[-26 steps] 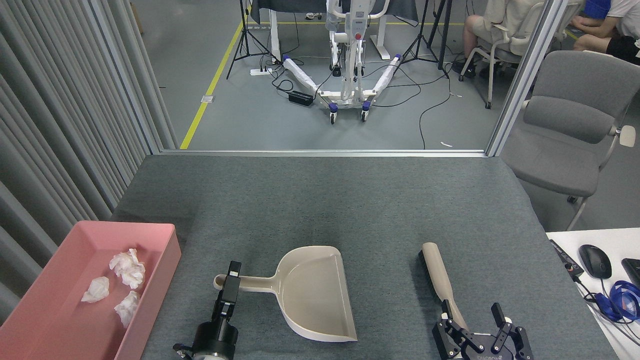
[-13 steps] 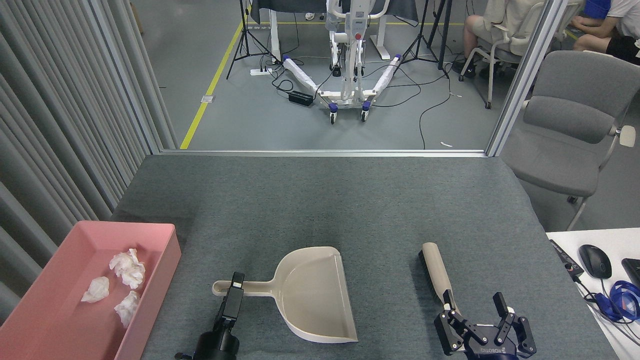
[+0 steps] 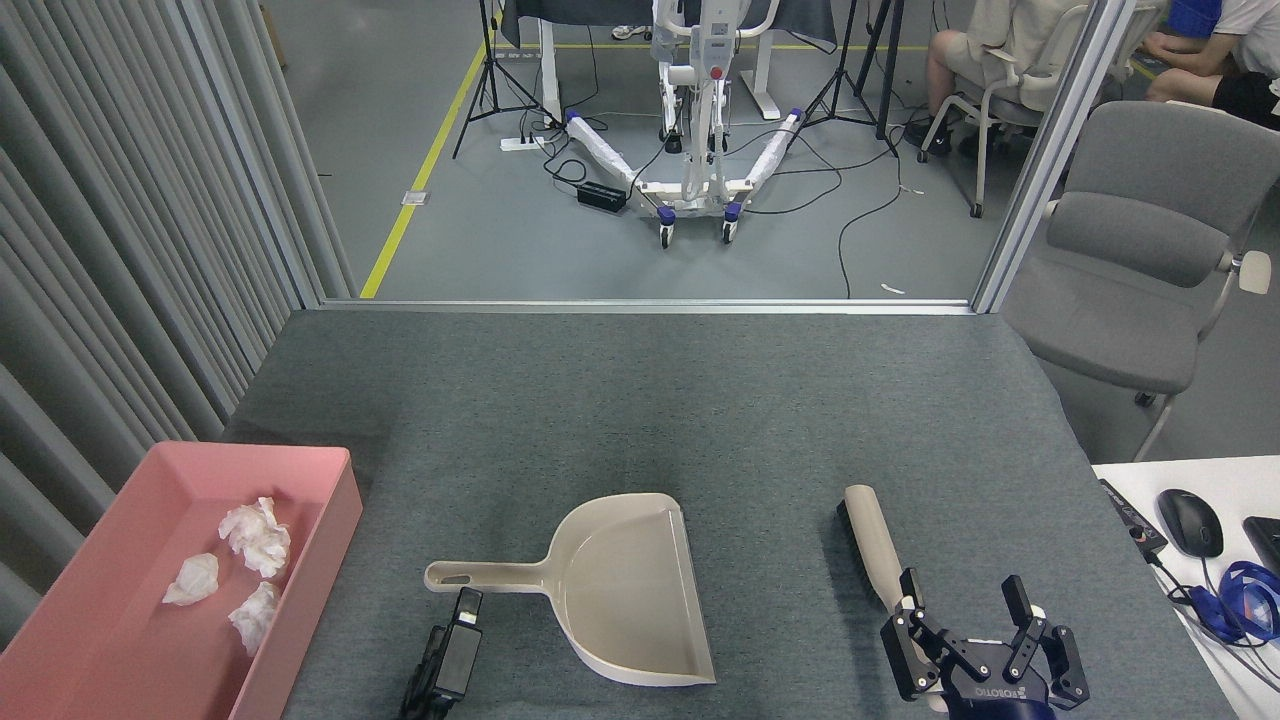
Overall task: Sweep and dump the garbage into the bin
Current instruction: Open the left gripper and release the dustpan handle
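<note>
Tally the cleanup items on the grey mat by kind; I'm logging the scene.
Tissue wads: 3, all in the bin
Bin: 1
Dustpan: 1
Brush: 1
Total: 6

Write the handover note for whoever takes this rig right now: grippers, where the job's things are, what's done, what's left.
Left gripper: holds nothing, just near of the dustpan handle; seen edge-on, open or shut unclear.
Right gripper: open, empty, at the near end of the brush.
Dustpan: empty, flat on the grey table.
Brush: lying on the table right of the dustpan.
Garbage: three white tissue wads inside the pink bin at the table's left edge.
Done: no wads visible on the table; all those seen are in the bin.
Left: nothing obvious; both tools are set down.
</note>
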Tool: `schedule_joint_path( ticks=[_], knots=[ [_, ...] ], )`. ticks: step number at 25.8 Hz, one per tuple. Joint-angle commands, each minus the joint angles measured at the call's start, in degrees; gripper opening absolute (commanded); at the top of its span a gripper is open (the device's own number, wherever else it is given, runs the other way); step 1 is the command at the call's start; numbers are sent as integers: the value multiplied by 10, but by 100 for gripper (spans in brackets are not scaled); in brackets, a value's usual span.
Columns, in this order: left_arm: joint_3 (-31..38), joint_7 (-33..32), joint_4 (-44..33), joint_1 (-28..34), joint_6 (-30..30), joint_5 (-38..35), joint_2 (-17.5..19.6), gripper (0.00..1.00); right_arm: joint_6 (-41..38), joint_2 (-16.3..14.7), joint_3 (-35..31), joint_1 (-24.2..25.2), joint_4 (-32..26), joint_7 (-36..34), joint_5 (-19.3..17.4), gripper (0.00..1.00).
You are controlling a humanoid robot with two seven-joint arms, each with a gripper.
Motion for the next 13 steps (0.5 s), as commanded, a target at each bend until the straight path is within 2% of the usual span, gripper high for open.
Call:
schedule_joint_path(
  ticks=[1, 4, 8, 11, 13],
  knots=[
    [36, 0, -61, 51, 5, -66, 7, 99, -7, 8, 0, 0, -3, 4, 2, 98],
    [53, 4, -83, 68, 10, -99, 15, 99, -7, 24, -1, -1, -3, 4, 13, 98],
    [57, 27, -143, 75, 27, -162, 80, 99, -9, 28, -1, 0, -3, 0, 29, 98],
    [98, 29, -173, 76, 34, -248, 102, 99, -6, 26, -8, 2, -4, 3, 29, 98],
    [105, 21, -192, 76, 32, -266, 120, 99, -8, 20, -9, 6, -3, 3, 28, 98]
  ],
)
